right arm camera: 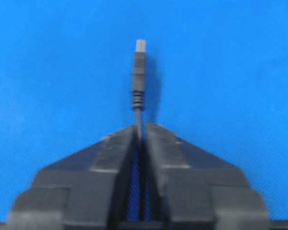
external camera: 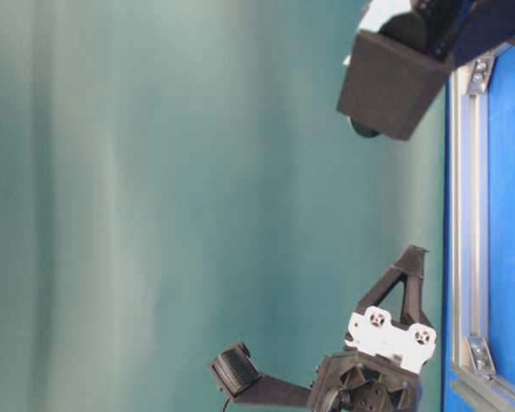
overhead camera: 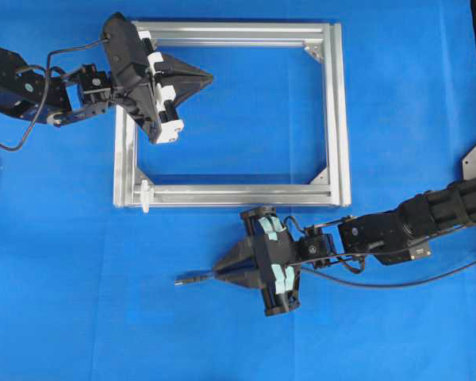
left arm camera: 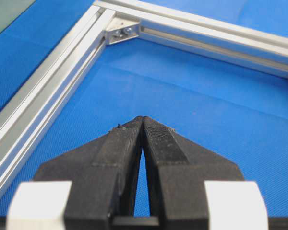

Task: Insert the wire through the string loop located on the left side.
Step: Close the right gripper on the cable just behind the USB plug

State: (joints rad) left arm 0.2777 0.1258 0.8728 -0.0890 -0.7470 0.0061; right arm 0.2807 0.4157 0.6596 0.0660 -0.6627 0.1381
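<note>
I've got the right gripper clamped on the wire just behind its plug, w/ the left gripper closed empty inside the aluminium frame, so I'd lift slow, keep the plug level & line it up w/ the string loop at the frame's lower-left corner.

I see a blue tabletop carrying a silver frame lying flat (a white loop at its lower-left corner).

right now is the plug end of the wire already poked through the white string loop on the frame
No, the wire plug lies on the blue mat below the frame, apart from the string loop, pinched in the right gripper.
</note>
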